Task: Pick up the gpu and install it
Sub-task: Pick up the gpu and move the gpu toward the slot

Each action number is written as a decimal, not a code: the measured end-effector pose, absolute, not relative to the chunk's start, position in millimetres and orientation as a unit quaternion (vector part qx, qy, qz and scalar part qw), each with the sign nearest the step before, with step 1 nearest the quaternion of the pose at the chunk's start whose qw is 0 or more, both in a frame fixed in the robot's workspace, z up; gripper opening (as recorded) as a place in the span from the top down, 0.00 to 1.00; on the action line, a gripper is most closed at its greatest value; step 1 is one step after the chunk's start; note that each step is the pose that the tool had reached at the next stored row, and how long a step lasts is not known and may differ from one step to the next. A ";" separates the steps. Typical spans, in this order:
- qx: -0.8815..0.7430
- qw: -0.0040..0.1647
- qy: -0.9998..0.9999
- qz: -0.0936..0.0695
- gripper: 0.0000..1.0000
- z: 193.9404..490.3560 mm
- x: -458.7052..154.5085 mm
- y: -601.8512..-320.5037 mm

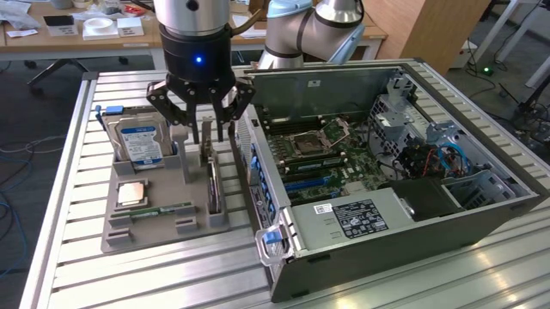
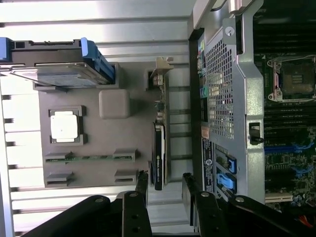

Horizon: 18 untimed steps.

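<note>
Pincer (image 1: pixel 206 134) open, fingers spread, hovering just above thin dark flat gpu card (image 1: pixel 212 188) standing on edge in grey plastic tray (image 1: pixel 148 235) on slatted metal table (image 1: pixel 77 270), beside open grey computer case (image 1: pixel 361 257).

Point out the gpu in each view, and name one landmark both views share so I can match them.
Exterior view: the gpu stands on edge in the grey holder, on the side nearest the computer case, under the tool.
Wrist view: the gpu is the dark strip between the holder and the case, just ahead of the open tool.
Shared landmark: the silver square chip lying in the holder.
</note>
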<state>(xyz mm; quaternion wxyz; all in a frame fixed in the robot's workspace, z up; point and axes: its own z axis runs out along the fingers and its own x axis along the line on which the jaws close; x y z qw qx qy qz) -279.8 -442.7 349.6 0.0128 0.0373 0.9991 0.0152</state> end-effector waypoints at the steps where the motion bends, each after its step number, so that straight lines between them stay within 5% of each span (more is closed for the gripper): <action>1: 0.037 0.013 0.999 0.015 0.58 347.8 -279.8 -442.7; 18: 0.037 0.013 0.999 0.015 0.58 326.1 -279.8 -442.1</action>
